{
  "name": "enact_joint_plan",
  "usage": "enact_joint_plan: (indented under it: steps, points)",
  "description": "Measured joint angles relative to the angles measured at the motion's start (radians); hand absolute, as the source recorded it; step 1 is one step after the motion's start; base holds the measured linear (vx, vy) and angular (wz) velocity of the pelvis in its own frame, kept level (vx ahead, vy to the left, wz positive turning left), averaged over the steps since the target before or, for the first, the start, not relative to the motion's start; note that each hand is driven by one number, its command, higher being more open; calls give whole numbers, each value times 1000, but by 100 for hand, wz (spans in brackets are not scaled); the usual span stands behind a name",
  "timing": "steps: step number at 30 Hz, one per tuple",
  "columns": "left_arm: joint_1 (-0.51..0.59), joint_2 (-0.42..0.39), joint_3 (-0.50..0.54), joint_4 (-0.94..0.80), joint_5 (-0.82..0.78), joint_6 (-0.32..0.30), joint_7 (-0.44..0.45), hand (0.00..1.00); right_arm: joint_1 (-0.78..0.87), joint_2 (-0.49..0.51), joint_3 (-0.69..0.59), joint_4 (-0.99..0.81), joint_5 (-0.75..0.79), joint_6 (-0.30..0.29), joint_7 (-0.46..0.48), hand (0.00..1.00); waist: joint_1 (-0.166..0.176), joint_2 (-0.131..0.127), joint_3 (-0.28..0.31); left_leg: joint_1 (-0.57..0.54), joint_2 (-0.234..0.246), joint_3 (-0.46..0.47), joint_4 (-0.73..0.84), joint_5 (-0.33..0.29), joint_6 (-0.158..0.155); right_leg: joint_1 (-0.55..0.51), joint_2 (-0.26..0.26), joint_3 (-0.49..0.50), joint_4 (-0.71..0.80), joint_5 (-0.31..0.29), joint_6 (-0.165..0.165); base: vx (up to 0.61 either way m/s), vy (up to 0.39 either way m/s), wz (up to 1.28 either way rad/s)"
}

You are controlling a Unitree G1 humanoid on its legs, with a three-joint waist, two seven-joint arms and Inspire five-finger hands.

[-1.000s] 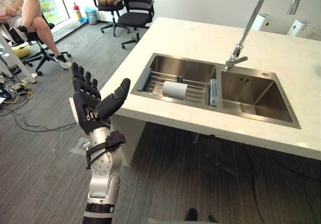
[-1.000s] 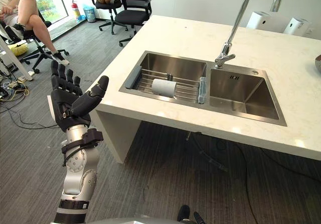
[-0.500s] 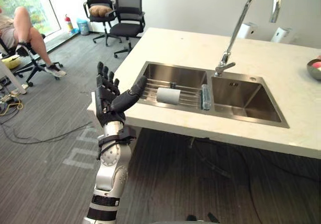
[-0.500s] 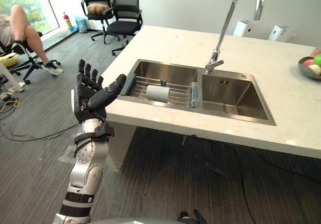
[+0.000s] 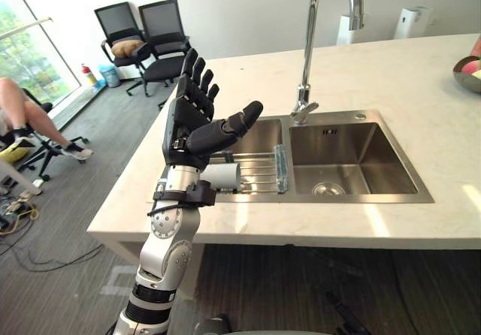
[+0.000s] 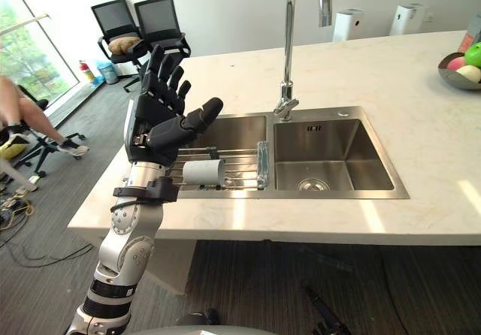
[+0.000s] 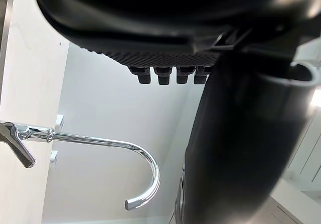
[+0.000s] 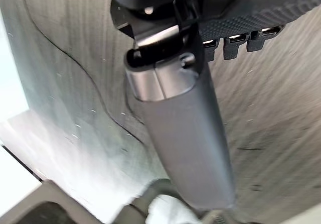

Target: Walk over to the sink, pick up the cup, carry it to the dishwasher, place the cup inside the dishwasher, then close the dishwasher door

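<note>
Seen from the head: left hand [image 5: 197, 121] held up over the near left part of a pale counter [image 5: 421, 222], fingers straight and spread, thumb out, grasping nothing. Past it, a steel double sink [image 6: 338, 194] under a tall curved faucet [image 5: 310, 49].

In the left basin, a wire rack [image 6: 240, 162] bearing the cup [image 6: 203, 172], pale and lying on its side, not touched by the hand. In the right basin, a round drain [image 6: 312, 185]. At the counter's far right, fuller from the right eye, a bowl [image 6: 449, 72] holding green and pink fruit.

Beyond the counter, two black office chairs [image 5: 143, 34]; at far left, a seated person's leg [image 5: 26, 117].

From the left wrist: the faucet's hooked spout against a pale wall. From the right wrist: right hand [image 8: 180, 133] over grey carpet [image 8: 281, 133], thumb straight, relaxed and empty.
</note>
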Motion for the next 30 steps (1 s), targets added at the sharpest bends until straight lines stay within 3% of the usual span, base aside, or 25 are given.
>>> enact_joint_plan:
  steps: [1,3,5,6,7,8,10,11,12,13,14,17,23,30]
  points:
    - [10,5,2,4,-1,6,-4,100,8,10,-11,15,6,-2,-6,100,-2,-32,-10,16,-27,1,-14,10,-10,-8,-27,3,38,-37,18,360,204,-13]
    - [49,3,16,15,8,14,-4,100,40,44,-40,53,5,4,-15,100,0,-101,-49,49,-94,11,-48,-19,9,-40,-107,-15,154,-86,54,417,167,3]
    - [55,2,39,74,11,19,9,100,44,59,-78,85,4,11,-38,100,0,-105,-41,85,-114,10,-38,-48,33,-105,-156,-44,374,-87,58,355,161,14]
    - [55,6,64,107,11,27,24,100,49,69,-119,75,4,-15,-45,100,-7,-107,-22,130,-130,4,-43,-67,52,-161,-206,-45,561,-56,79,287,142,24]
    - [60,11,87,125,11,30,40,100,38,59,-149,77,4,-12,-45,100,-20,-98,10,184,-132,-8,-47,-84,57,-192,-233,-37,696,-54,69,277,121,28]
    - [68,12,89,130,11,31,46,100,39,57,-156,80,4,-6,-47,100,-24,-94,11,197,-128,-15,-50,-90,57,-206,-235,-43,718,-71,58,235,66,35]
    - [78,33,95,132,14,24,58,100,40,74,-157,84,4,5,-47,100,-21,-95,10,216,-110,-40,-58,-106,43,-243,-218,-57,637,-93,54,212,-11,41]
    - [78,44,95,148,29,15,59,100,42,90,-158,83,3,3,-49,100,-19,-97,9,217,-104,-56,-57,-110,36,-250,-201,-53,510,-79,49,133,-50,38]
    - [78,45,96,153,34,14,59,100,44,92,-158,81,2,2,-48,100,-18,-98,9,217,-104,-60,-56,-112,35,-249,-199,-53,465,-53,42,141,-124,31]
    - [85,54,112,161,52,13,68,100,45,92,-153,82,-12,9,-46,100,-13,-118,6,222,-112,-65,-52,-126,13,-247,-196,-50,354,32,47,116,-130,10]
    - [101,37,118,161,52,13,76,100,49,93,-151,83,-31,9,-48,100,-13,-101,-3,216,-95,-64,-45,-133,4,-218,-174,-54,305,31,48,155,-193,-7]
    - [112,10,123,161,52,4,78,100,53,91,-152,82,-31,12,-49,100,-3,-86,-8,191,-48,-54,-34,-146,-17,-173,-105,-66,150,49,38,69,-164,-22]
    - [118,-3,117,147,52,21,78,100,56,85,-116,74,-16,35,-95,100,-6,-81,-13,174,-21,-31,-51,-143,-34,-149,-44,-58,6,123,26,38,-65,-15]
    - [190,-3,135,57,110,68,15,100,63,74,-36,63,-19,61,-116,100,-2,-82,-14,164,-42,-30,-66,-134,-22,-124,-50,-59,-87,177,36,3,24,0]
